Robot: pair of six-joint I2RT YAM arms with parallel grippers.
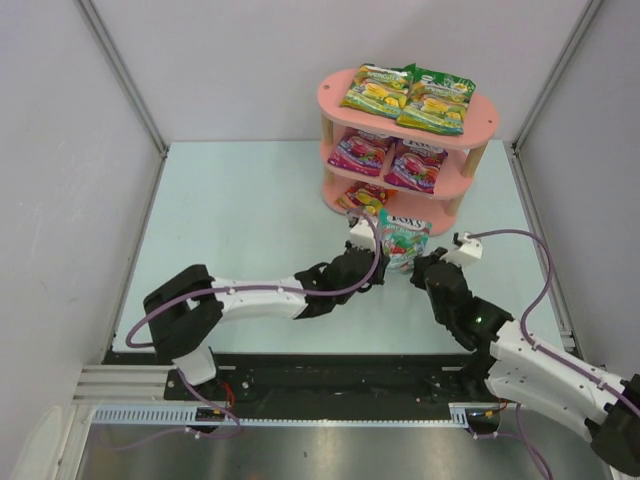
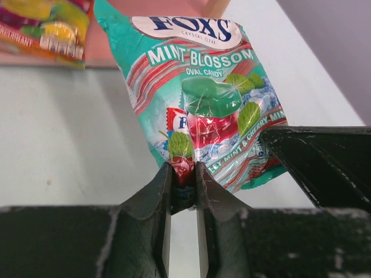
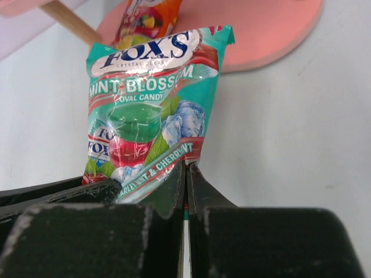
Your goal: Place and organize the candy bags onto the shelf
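The teal bag [image 1: 404, 240] stands upright just in front of the shelf [image 1: 330, 97], facing its bottom board. The left gripper [image 2: 184, 174] is clamped on the bag's bottom seam, and the right gripper [image 3: 185, 174] pinches the same seam nearer the other corner. To place it well, I judge both grippers should keep hold until the bag is on the bottom board. Together they can carry the bag upright onto the bottom board beside the orange bag [image 1: 364, 196] without nudging it. The shelf's top board carries two green-yellow bags [image 1: 408, 98], the middle board two purple bags [image 1: 388, 158], and the bottom board only the orange bag.
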